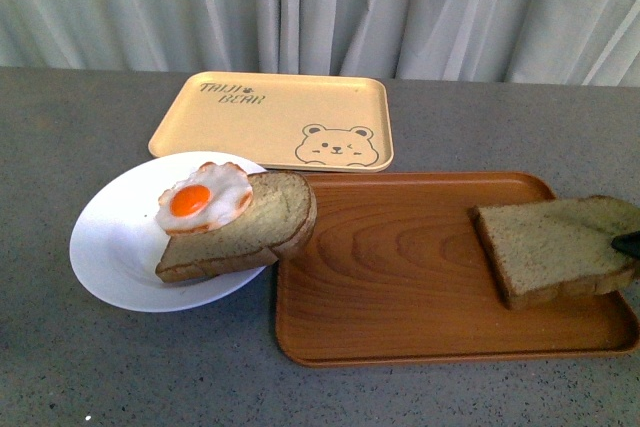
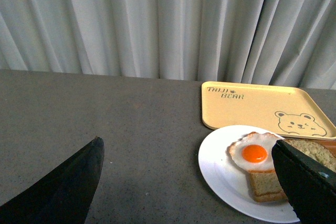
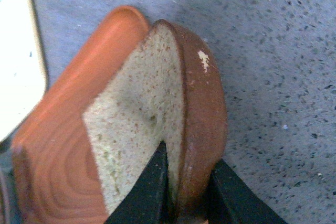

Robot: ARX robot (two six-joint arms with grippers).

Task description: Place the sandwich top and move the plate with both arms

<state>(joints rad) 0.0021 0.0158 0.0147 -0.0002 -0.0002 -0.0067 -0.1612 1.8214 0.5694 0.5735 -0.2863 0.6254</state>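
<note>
While the sandwich top (image 1: pixel 555 247) lies at the right end of the wood-grain tray (image 1: pixel 400 267), lower right of the front view, the right gripper (image 3: pixel 189 157) pinches it at its far right edge. In the right wrist view one finger presses the crumb face and the other the dark crust, the jaws closed across the slice's thickness. The slice's long axis runs nearly left to right, one end pointing left and the gripped end overhanging the tray's right rim.

The target lies directly left along that axis. At centre left, the plate (image 1: pixel 110 247) carries a lower slice (image 1: pixel 250 232) with a fried egg (image 1: pixel 203 199) on its left half. This lower slice overhangs the plate's right rim and reaches the tray's left rim; whether they touch cannot be told. Between the two slices the tray floor is bare, so the path is judged open, provided the tray's raised rim is cleared. The bear tray (image 1: pixel 270 119) sits behind, at upper centre, apart from the route.

The left gripper (image 2: pixel 186 142) hangs over the table (image 1: pixel 100 377) with jaws wide apart and empty. The plate is just ahead of one finger, so this is judged the nearer arm for the plate's left rim.
</note>
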